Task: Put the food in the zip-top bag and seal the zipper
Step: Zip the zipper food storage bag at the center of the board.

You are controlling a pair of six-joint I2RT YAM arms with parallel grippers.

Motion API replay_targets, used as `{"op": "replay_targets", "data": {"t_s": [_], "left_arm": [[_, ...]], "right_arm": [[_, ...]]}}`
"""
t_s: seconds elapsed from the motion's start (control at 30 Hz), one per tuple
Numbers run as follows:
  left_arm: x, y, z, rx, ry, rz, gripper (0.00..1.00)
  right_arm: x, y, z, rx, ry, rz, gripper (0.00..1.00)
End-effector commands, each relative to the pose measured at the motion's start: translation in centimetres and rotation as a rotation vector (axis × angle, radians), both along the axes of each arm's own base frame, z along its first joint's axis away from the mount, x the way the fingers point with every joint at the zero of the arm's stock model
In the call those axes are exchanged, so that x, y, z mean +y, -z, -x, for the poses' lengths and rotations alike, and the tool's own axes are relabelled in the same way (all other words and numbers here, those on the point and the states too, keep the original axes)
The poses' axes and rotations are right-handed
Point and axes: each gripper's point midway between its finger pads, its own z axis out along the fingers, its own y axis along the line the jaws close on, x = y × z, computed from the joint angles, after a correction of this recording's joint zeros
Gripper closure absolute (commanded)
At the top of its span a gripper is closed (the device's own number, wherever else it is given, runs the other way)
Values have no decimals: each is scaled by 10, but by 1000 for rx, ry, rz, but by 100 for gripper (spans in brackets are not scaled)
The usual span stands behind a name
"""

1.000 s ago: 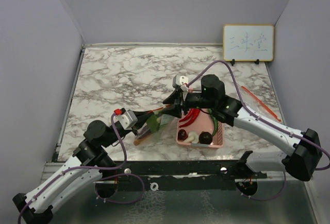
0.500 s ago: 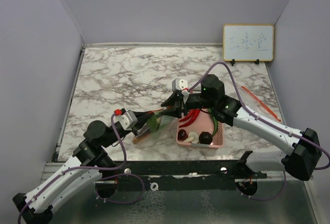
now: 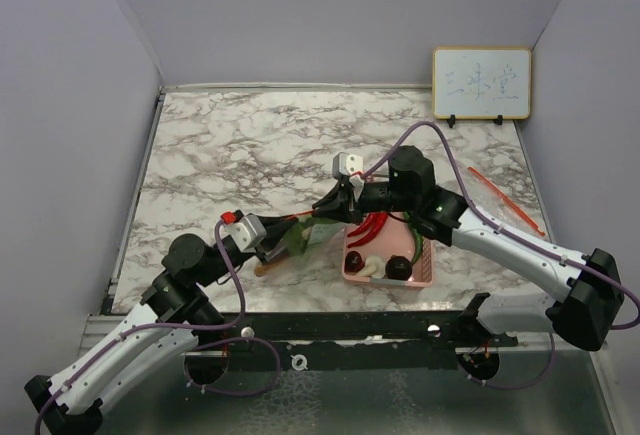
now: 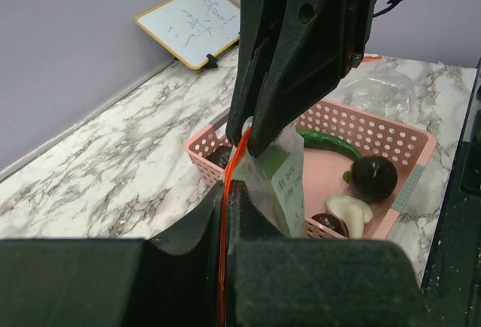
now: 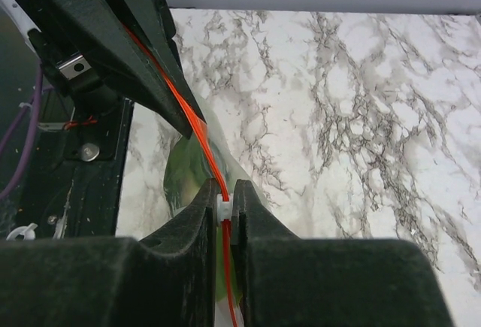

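Up close, my right gripper (image 5: 222, 201) is pinched together on the orange zipper (image 5: 197, 135), with what I take to be a white slider between its pads. The left wrist view shows my left gripper (image 4: 225, 190) clamped on that same strip just below. It also shows the zip-top bag (image 4: 284, 180) with green food (image 4: 272, 184) inside. From above, the pink basket (image 3: 428, 273) sits at the bag's 4 o'clock and holds red chilies (image 3: 372, 227). The left wrist view and the top view both show the dark round piece (image 4: 375, 176) and the white mushroom piece (image 4: 347, 210).
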Motion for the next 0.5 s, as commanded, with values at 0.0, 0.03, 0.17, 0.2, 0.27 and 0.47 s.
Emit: {"op": "replay_targets", "data": {"t_s": [0.0,0.03,0.17,0.2,0.27,0.47], "left_arm": [[4,-21,0,-56,-15,61,100],[6,-23,-1,-57,-27,65,100],[24,-28,-15,-52,-154,82,100],[29,-29,-18,-53,-189,82,100],[41,-30,-25,-53,-262,90,100],[82,-30,-43,-29,-501,127,100]], "right_arm": [[-6,5,-8,-10,58,25,96],[-8,8,-10,-10,71,35,97],[-21,20,-23,-12,158,64,97],[-26,21,-26,-13,179,68,97],[-35,27,-32,-11,223,83,97],[-60,31,-45,-5,312,91,97]]}}
